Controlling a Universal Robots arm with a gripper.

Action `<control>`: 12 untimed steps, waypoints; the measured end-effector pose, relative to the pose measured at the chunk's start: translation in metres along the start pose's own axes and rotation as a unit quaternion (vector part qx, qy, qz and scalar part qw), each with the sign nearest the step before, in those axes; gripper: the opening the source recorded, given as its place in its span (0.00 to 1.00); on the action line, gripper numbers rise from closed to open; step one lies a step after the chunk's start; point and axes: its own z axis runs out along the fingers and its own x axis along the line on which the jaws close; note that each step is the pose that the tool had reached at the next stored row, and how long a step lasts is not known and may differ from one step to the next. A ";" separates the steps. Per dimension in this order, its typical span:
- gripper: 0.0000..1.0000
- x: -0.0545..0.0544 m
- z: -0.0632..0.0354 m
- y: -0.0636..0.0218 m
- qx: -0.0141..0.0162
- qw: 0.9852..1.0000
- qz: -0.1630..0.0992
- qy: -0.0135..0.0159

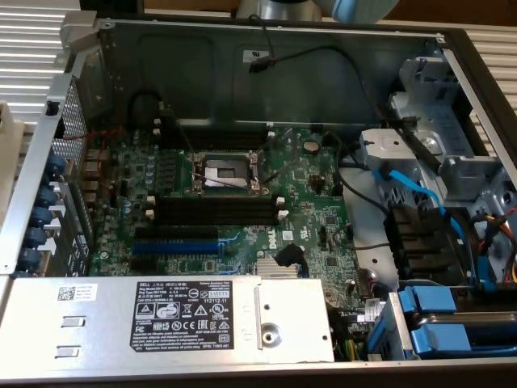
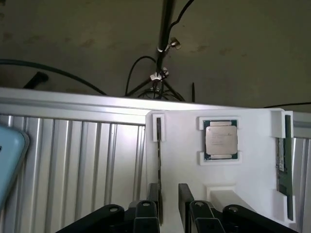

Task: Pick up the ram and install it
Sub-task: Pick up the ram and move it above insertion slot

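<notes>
The end effector (image 2: 170, 201) hangs with its fingers (image 2: 185, 196) apart and nothing between them, over a white holder (image 2: 184, 165). A thin dark stick (image 2: 159, 145) stands edge-on in a holder slot, just beside one finger. A CPU (image 2: 221, 141) lies farther along, and beyond it the green ram (image 2: 281, 165) sits in the holder's end slot. In the exterior view, the motherboard's black slots (image 1: 218, 202) are bare.

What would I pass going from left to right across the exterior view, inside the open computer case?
Column of round blue plastic knobs → square metal processor socket on the green board → round silver coin battery → flat blue cable → thin orange wires at the exterior view's right edge.
</notes>
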 end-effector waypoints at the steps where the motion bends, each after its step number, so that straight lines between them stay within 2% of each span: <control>1: 0.31 0.000 0.0018 -0.0001 0.000 1.000 0.000 0.000; 12: 0.31 0.001 0.0218 -0.0005 0.000 1.000 0.000 0.000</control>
